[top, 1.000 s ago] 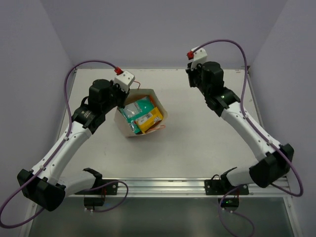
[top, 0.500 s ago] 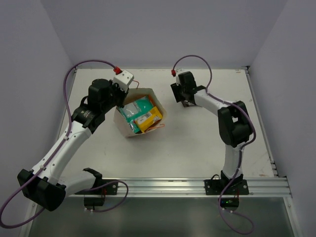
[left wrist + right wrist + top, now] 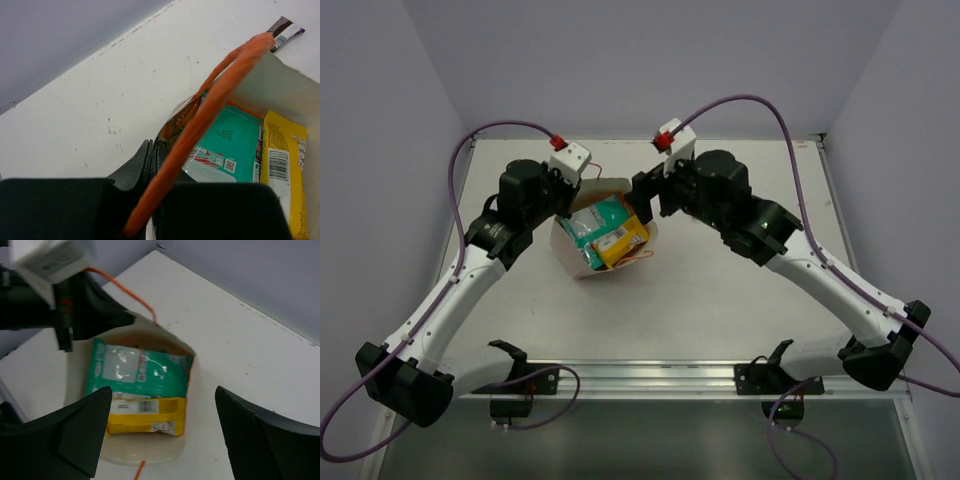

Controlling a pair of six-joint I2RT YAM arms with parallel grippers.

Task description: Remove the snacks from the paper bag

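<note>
On the tabletop (image 3: 740,290), a little toward 10 o'clock from its middle in the top view, the paper bag (image 3: 570,257) stands with its mouth open and tipped up toward the camera. Inside it, a teal-green packet (image 3: 596,219) lies at the 11 o'clock side and a yellow packet (image 3: 621,243) lies just beside it at the 5 o'clock side, the two touching along one edge. The left wrist view shows an orange packet edge (image 3: 181,116) against the near rim. It also shows a dark wrapper end (image 3: 283,31) at the far rim; whether this is inside the bag cannot be told. One orange string handle (image 3: 210,110) arches over the mouth, and another sticks out from the rim at the bag's 5 o'clock corner.

The left hand (image 3: 582,194) is at the bag's 11 o'clock rim. Its fingers (image 3: 142,162) are pressed together on the paper edge there, with the string handle running past them.

The right hand (image 3: 654,198) hangs above the bag's 2 o'clock rim. Its fingers (image 3: 75,432) are spread wide, with nothing between them. In its own view the open mouth and both upper packets lie between and beyond the two fingers, clear of contact.
</note>
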